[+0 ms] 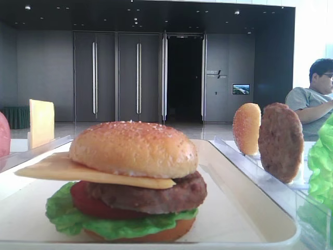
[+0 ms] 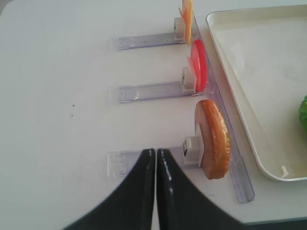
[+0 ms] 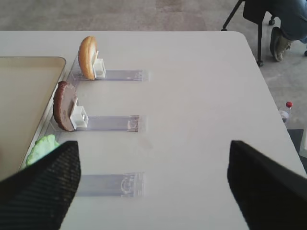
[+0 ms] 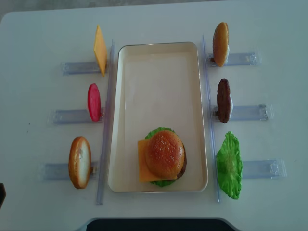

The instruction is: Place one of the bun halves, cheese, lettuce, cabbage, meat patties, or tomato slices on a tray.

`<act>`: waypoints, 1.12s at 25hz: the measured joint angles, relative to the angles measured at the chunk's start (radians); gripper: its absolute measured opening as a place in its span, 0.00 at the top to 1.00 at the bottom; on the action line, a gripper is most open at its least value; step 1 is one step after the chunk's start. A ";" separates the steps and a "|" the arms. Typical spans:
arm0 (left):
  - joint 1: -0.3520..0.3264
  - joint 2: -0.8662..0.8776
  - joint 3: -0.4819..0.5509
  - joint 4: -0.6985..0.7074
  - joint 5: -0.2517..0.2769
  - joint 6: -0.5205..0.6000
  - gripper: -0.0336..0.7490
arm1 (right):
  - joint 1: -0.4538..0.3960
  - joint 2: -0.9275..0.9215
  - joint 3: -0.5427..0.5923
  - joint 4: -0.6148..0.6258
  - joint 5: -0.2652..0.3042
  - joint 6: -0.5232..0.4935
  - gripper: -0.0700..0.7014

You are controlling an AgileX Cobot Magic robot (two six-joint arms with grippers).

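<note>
Currently I am looking over the tray (image 4: 159, 72): near its front edge a finished stack is sitting, with lettuce, tomato, patty and cheese under a top bun (image 4: 165, 153). I am judging the task nearly complete. I am counting the spares racked along its sides: one lettuce leaf (image 4: 229, 165), two bun halves (image 4: 79, 161), one meat patty (image 4: 223, 100), one cheese slice (image 4: 99, 49), one tomato slice (image 4: 94, 102). I am keeping my right gripper (image 3: 153, 184) spread wide and empty, my left gripper (image 2: 156, 184) pressed together.

Bottom bun (image 1: 156, 235) mostly hidden — lettuce (image 1: 104, 221) covers it.
</note>
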 joint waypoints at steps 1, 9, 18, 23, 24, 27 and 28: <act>0.000 0.000 0.000 0.000 0.000 0.000 0.96 | 0.000 -0.010 0.013 0.000 -0.001 -0.004 0.14; 0.000 0.000 0.000 -0.001 0.000 0.000 0.96 | 0.000 -0.016 0.109 0.006 -0.047 -0.018 0.14; 0.000 0.000 0.000 -0.002 0.000 0.000 0.96 | 0.000 -0.016 0.194 0.049 -0.081 -0.025 0.14; 0.000 0.000 0.000 -0.002 0.000 0.000 0.96 | 0.000 -0.016 0.194 0.049 -0.080 -0.027 0.14; 0.000 0.000 0.000 -0.002 0.000 0.000 0.96 | 0.000 -0.016 0.194 0.049 -0.080 -0.027 0.14; 0.000 0.000 0.000 -0.002 0.000 0.000 0.96 | 0.000 -0.016 0.194 0.049 -0.080 -0.027 0.14; 0.000 0.000 0.000 -0.002 0.000 0.000 0.96 | 0.000 -0.016 0.194 0.049 -0.080 -0.027 0.14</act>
